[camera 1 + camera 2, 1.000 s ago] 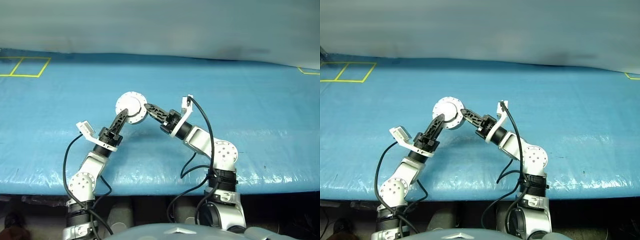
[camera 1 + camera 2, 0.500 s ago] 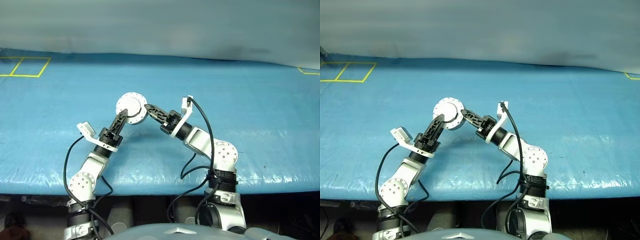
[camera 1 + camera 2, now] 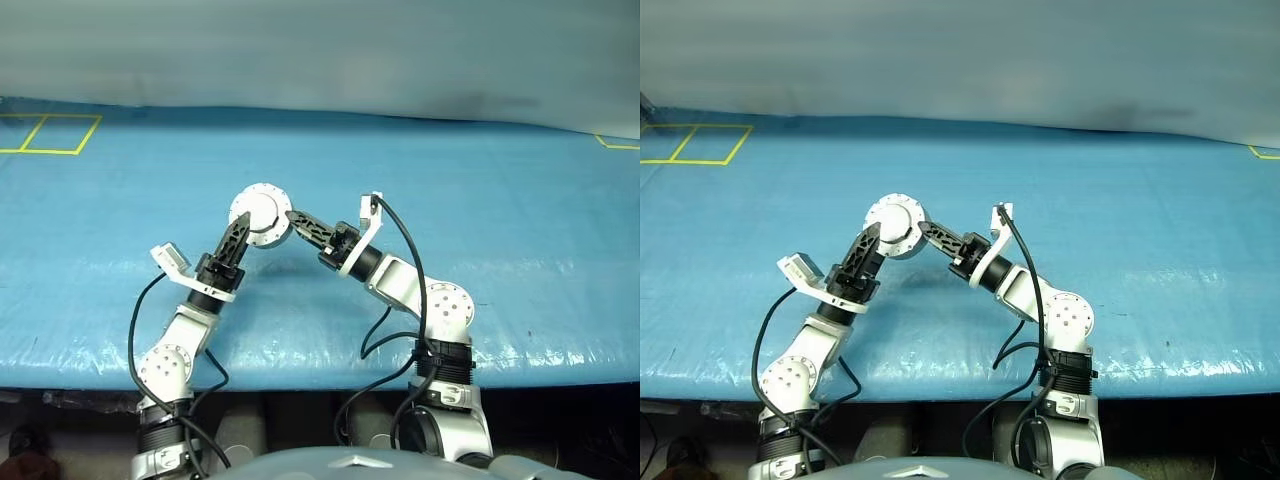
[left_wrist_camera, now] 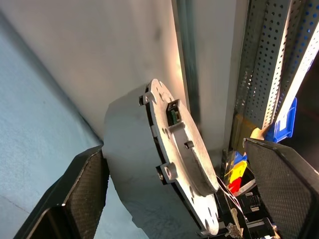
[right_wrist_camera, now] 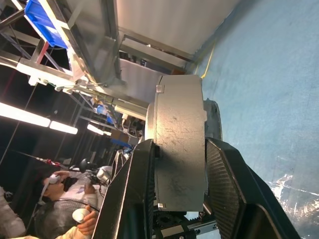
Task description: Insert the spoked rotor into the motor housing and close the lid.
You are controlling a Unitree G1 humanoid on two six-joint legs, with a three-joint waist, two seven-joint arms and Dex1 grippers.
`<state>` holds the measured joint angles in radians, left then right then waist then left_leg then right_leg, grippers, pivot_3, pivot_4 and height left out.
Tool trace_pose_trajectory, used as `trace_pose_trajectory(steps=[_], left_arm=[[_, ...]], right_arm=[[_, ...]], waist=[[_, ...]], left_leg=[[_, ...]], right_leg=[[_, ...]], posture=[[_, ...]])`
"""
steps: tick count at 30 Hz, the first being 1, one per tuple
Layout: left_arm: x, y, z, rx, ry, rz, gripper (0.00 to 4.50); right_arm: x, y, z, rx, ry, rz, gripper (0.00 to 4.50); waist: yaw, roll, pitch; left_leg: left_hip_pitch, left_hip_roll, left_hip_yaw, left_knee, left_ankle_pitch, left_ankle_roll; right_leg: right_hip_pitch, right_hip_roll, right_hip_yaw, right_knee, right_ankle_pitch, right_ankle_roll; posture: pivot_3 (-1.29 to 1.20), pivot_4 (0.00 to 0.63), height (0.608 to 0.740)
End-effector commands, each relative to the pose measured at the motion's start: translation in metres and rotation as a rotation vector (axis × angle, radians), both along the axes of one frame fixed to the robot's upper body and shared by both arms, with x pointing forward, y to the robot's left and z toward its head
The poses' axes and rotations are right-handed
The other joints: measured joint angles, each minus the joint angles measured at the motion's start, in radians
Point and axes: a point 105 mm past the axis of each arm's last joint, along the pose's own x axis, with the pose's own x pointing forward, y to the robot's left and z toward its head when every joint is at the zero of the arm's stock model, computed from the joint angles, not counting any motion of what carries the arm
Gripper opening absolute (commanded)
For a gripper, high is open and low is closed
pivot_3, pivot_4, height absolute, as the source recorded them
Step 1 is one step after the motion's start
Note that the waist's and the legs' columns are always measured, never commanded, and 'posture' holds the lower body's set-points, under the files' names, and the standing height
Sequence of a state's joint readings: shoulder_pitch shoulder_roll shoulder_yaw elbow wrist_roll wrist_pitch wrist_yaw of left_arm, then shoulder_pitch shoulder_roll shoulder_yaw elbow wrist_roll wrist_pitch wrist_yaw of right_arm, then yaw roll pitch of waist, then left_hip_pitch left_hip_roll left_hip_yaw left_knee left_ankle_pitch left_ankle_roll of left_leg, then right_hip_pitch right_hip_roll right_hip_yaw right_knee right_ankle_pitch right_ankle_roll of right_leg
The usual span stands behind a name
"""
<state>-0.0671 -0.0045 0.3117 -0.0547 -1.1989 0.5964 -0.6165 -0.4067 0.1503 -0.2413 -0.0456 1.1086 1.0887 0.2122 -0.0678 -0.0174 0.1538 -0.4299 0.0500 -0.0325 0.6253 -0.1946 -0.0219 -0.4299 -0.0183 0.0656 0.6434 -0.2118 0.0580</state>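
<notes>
The motor housing, a round silver case, hangs above the blue table, with my two grippers on either side of it. A thin plate with a tabbed, jagged edge, the lid, lies flat against the housing's face. My right gripper is shut on the housing's rim from the right. My left gripper stands open from the left, its fingers spread wide around the housing and not clamping it. The spoked rotor is hidden.
A blue tarp covers the table, whose front edge lies close to me. Yellow tape marks a square at the far left. A grey sheet hangs behind. The right wrist view shows a seated person and shelving with blue bins.
My left gripper has spread its fingers and let go of the housing. The housing stays in the right gripper. Neither arm has shifted.
</notes>
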Motion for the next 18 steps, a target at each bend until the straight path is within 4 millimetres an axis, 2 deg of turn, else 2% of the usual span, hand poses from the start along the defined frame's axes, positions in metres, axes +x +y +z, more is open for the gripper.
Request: trace_pose_trajectory(steps=[1, 18], left_arm=[[-0.001, -0.018, 0.008, -0.04, -0.016, -0.101, 4.49], [0.0, -0.015, 0.0, -0.08, 0.034, -0.093, 4.49]], right_arm=[[-0.022, 0.024, 0.032, 0.101, -0.119, 0.154, 1.2], [-0.016, 0.014, 0.043, 0.172, -0.137, 0.107, 1.2]], waist=[[0.0, 0.0, 0.0], [0.0, 0.0, 0.0]], left_leg=[[0.0, 0.0, 0.0, 0.0, 0.0, 0.0], [0.0, 0.0, 0.0, 0.001, 0.0, 0.0]], right_leg=[[0.0, 0.0, 0.0, 0.0, 0.0, 0.0], [0.0, 0.0, 0.0, 0.0, 0.0, 0.0]], posture=[[0.0, 0.15, 0.74], [0.0, 0.15, 0.74]])
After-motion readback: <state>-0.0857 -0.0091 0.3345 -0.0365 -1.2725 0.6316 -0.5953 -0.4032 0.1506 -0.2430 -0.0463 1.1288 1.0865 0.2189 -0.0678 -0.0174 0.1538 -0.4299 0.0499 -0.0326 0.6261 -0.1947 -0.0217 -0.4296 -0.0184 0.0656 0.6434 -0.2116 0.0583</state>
